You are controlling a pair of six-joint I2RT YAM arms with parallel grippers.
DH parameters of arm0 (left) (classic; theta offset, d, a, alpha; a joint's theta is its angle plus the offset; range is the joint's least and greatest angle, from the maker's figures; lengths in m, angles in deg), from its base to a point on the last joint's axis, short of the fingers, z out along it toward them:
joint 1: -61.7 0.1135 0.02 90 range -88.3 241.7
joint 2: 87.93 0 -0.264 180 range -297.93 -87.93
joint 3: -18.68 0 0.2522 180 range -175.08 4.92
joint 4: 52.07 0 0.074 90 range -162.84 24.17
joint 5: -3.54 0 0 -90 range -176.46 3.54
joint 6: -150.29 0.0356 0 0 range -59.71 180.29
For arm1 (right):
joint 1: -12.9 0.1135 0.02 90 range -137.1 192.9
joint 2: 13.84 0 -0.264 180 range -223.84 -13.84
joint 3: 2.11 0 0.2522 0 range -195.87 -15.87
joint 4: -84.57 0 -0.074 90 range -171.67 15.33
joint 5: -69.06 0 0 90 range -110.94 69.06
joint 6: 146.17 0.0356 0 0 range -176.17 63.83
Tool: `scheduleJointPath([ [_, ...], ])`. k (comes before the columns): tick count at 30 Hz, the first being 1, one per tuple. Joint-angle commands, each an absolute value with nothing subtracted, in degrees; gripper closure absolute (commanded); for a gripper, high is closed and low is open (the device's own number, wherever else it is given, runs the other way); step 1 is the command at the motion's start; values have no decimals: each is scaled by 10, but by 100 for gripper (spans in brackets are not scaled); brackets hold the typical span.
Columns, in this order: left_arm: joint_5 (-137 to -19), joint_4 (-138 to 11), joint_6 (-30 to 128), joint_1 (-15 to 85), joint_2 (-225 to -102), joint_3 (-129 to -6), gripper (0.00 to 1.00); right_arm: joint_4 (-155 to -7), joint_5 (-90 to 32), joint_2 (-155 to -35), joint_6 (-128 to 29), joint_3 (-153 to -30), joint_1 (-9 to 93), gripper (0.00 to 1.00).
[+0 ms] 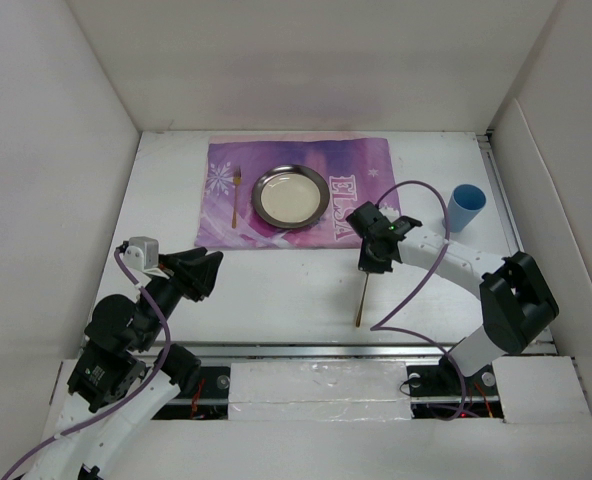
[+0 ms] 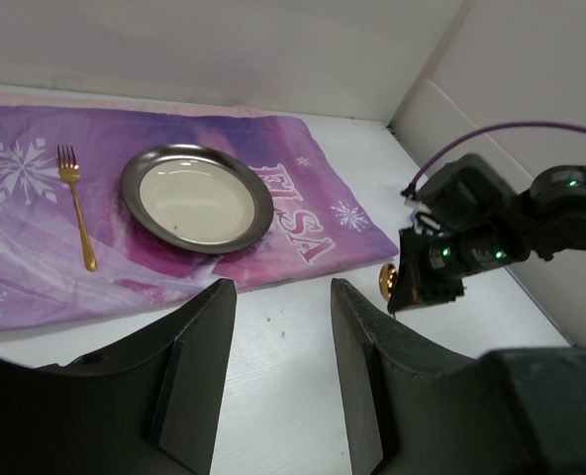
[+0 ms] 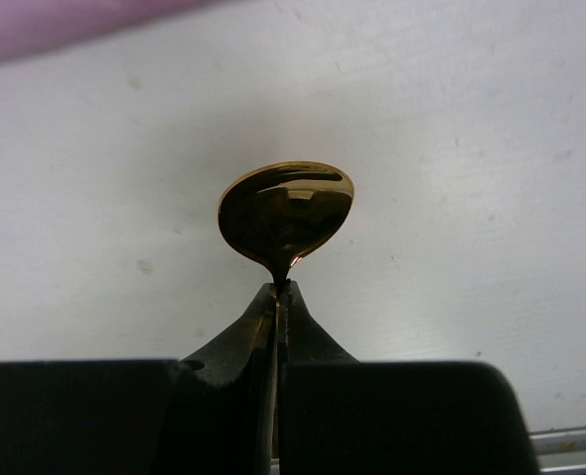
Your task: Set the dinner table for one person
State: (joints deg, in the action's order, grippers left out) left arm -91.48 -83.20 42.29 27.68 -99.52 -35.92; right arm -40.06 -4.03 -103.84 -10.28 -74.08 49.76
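Nearest you, the left gripper (image 2: pixel 281 297) hangs with fingers apart above the dinner table (image 1: pixel 276 290). Further in, your right gripper (image 3: pixel 279 292) is clamped on a gold spoon (image 3: pixel 286 210) at its neck. Beyond lies the purple placemat (image 1: pixel 366 165) with fork (image 1: pixel 236 195) and plate (image 1: pixel 290 195), and a blue cup (image 1: pixel 466 207) stands to its right.

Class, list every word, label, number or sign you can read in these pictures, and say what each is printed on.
"ELSA": white capitals on the purple snowflake-printed placemat, beside the round metal plate.
Nothing else is readable: the blue plastic cup, gold fork and gold spoon show no markings.
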Motion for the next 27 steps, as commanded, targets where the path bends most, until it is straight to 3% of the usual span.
scheduleJointPath([
  [1, -931, -807, 420, 278, -1013, -358, 60, -442, 3, -1012, -162, -803, 495, 100],
  [9, -952, -812, 417, 278, -1051, -360, 60, -493, -87, -1163, -308, -1009, 447, 100],
  [20, -969, -816, 415, 278, -1085, -360, 60, -344, -160, -1420, -454, -1385, 362, 100],
  [27, -960, -816, 416, 284, -1100, -360, 60, -306, -193, -1501, -469, -1494, 331, 100],
])
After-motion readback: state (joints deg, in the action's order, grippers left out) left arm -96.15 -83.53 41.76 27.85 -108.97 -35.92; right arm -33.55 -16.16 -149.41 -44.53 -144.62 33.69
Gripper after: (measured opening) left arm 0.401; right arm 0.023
